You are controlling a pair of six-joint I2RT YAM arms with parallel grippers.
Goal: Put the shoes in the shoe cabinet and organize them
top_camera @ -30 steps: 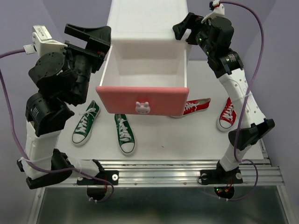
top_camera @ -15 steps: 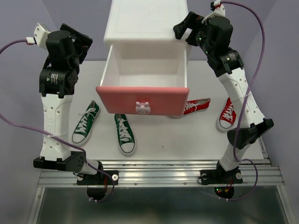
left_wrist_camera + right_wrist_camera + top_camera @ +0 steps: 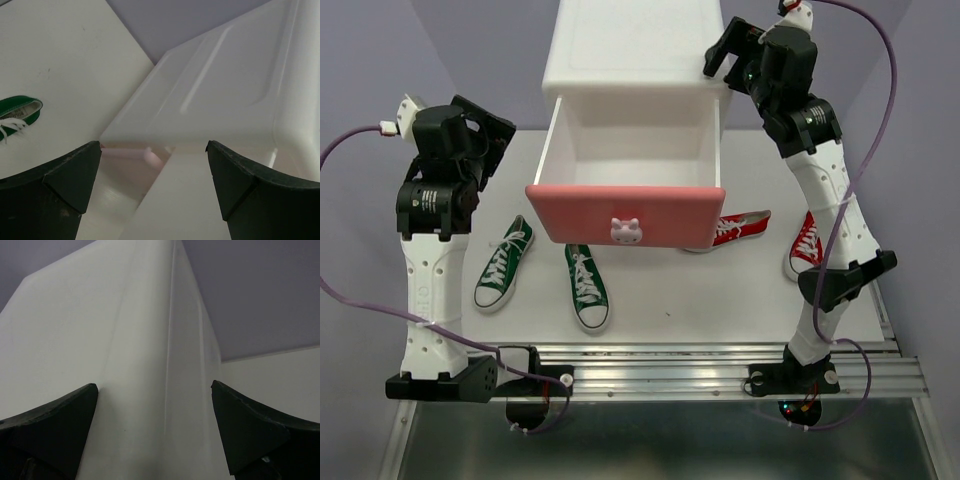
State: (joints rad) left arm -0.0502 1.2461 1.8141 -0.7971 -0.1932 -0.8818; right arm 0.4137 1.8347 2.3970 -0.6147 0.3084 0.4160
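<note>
The white shoe cabinet (image 3: 638, 45) stands at the back centre. Its upper drawer (image 3: 625, 215) is pulled out, with a pink front and a cat knob, and the inside is bare. Two green shoes (image 3: 503, 263) (image 3: 588, 288) lie on the table in front left. Two red shoes (image 3: 740, 230) (image 3: 807, 243) lie at the right, one partly under the drawer front. My left gripper (image 3: 498, 140) is open and empty, left of the drawer. In the left wrist view it (image 3: 153, 165) faces the cabinet's side (image 3: 225, 85). My right gripper (image 3: 728, 55) is open at the cabinet's upper right corner (image 3: 150, 365).
The white table (image 3: 660, 300) ends at a metal rail along the near edge. A green shoe's heel (image 3: 17, 112) shows at the left of the left wrist view. Purple cables hang from both arms.
My left arm has come down and its gripper has drawn back left, away from the drawer's side. My right gripper has shifted slightly up along the cabinet's corner. Shoes and drawer have not moved.
</note>
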